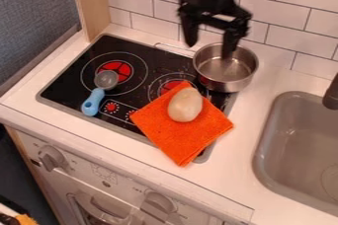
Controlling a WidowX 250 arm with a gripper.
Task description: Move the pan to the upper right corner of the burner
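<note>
The black gripper [210,42] hangs at the top, right of centre, with its two fingers spread apart. One finger stands left of the metal pan [228,82], above its handle side; the other overlaps the pan's opening. The pan sits upright at the upper right corner of the black burner top [76,78], partly past its right edge. Its thin wire handle points to the upper left.
An orange cloth [182,137] with a pale egg-shaped object [185,104] on it covers the burner's lower right. A blue-handled spoon [93,102] lies at left. The grey sink [290,140] is at right, the tiled wall [155,9] behind.
</note>
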